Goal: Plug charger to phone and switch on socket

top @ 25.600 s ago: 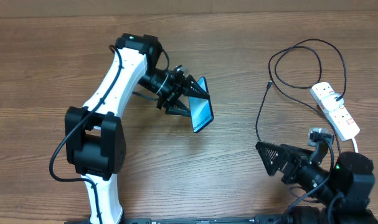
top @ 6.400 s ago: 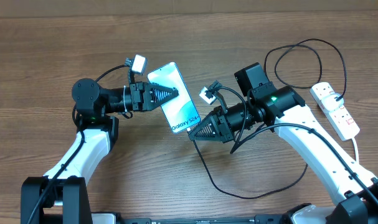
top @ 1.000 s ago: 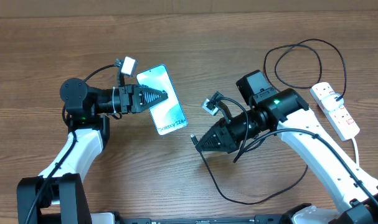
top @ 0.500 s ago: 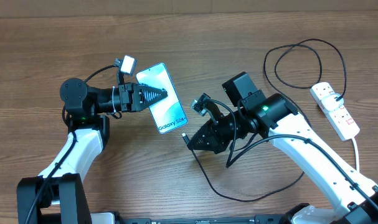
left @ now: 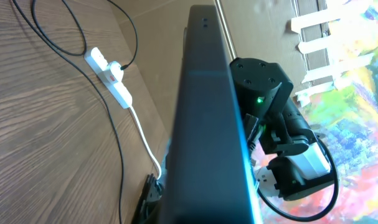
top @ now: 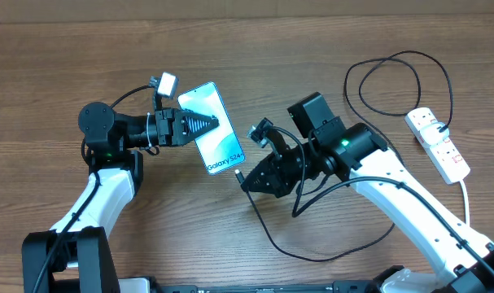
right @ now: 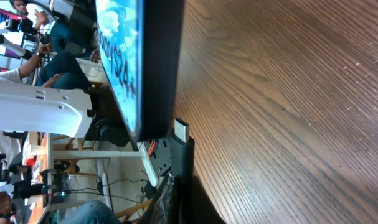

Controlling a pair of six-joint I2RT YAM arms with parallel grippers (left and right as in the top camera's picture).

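My left gripper [top: 204,127] is shut on the phone [top: 215,140] and holds it tilted above the table, with its light blue "Galaxy S24" screen facing up. In the left wrist view the phone's dark edge [left: 207,124] fills the middle. My right gripper [top: 248,179] is shut on the charger's plug [top: 240,174], close to the phone's lower end. In the right wrist view the plug tip [right: 181,129] sits right beside the phone's bottom edge [right: 156,74]; I cannot tell whether they touch. The black cable [top: 312,255] loops back toward the white socket [top: 439,145] at the far right.
The charger cable makes a big loop [top: 401,59] at the back right near the socket. More slack cable lies on the wooden table [top: 328,32] under my right arm [top: 369,159]. The socket's thick white cord [top: 467,194] runs toward the front, behind my right arm.
My right gripper has carried the plug left, from well clear of the phone to just beside its lower end. The left arm and phone have moved higher.
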